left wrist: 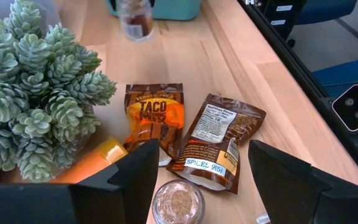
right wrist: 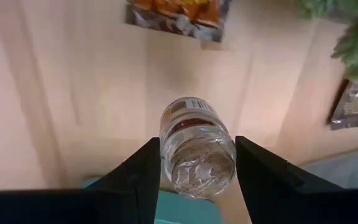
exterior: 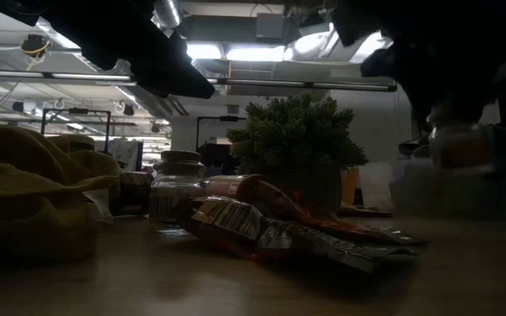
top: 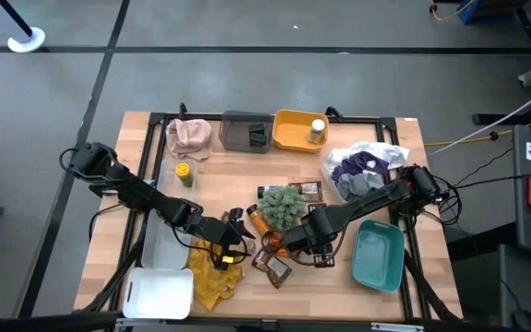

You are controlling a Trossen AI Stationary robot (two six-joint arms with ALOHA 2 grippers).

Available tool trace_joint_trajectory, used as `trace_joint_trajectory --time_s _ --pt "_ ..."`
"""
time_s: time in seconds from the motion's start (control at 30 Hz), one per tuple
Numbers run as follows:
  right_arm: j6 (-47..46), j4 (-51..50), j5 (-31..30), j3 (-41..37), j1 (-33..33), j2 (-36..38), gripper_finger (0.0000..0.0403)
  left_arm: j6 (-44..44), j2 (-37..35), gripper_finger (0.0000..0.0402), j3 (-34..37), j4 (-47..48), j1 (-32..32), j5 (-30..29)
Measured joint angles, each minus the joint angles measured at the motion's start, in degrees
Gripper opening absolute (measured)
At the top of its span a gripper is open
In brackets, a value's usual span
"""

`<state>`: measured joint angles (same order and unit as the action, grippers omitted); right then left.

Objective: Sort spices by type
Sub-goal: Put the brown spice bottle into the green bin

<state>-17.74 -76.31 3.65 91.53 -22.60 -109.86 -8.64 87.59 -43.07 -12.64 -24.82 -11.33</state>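
Spice jar (right wrist: 197, 146): clear, pinched between right gripper (top: 316, 251) fingers at lower centre of the high view, beside the teal tray (top: 381, 258). To be kept level when lowered. Left gripper (top: 230, 251) fingers spread over packets (left wrist: 185, 130).

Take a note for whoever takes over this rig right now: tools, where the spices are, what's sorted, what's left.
Right tool: shut on a clear jar, above the table near the teal bin.
Left tool: open, holding nothing, over a small jar by the yellow cloth.
Spices: two packets and an orange bottle beside the plant; yellow-lidded jar alone on the left; a white-capped jar in the yellow bin.
Done: two jars binned.
Left: nearly everything; teal bin looks empty.
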Motion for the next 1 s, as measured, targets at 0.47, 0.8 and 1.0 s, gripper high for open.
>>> trace_joint_trajectory --time_s 0.47,0.8,1.0 --pt "-13.49 -14.18 0.99 7.46 -9.24 0.70 0.0176 -1.77 0.00 0.0232 0.00 0.00 0.00 0.02" --pt "-29.66 -13.79 0.39 7.34 -18.64 1.92 0.0177 -2.10 0.00 0.0232 0.00 -0.02 -0.20 0.00" --pt "-40.72 -13.71 -0.87 7.34 -24.77 1.92 0.0177 -2.08 0.00 0.0232 0.00 -0.02 -0.20 0.01"
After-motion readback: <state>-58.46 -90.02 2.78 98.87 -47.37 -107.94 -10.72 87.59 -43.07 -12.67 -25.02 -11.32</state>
